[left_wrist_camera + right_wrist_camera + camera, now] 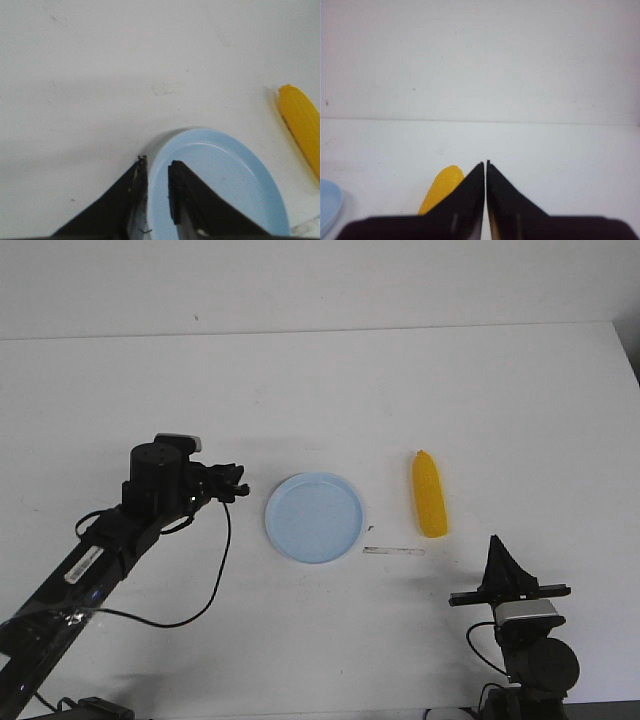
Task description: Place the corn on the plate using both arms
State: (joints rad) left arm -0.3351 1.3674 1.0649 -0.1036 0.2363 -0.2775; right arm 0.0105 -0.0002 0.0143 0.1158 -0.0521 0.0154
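Corn lies on white surface, right of plate, apart from it. Left gripper fingers in the air left of plate, narrow gap. Right gripper fingers pressed together, empty, near corn's blunt end.

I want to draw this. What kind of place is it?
Probably a robot test bench: a bare white table, two robot arms, and only a toy corn and a blue plate set out.
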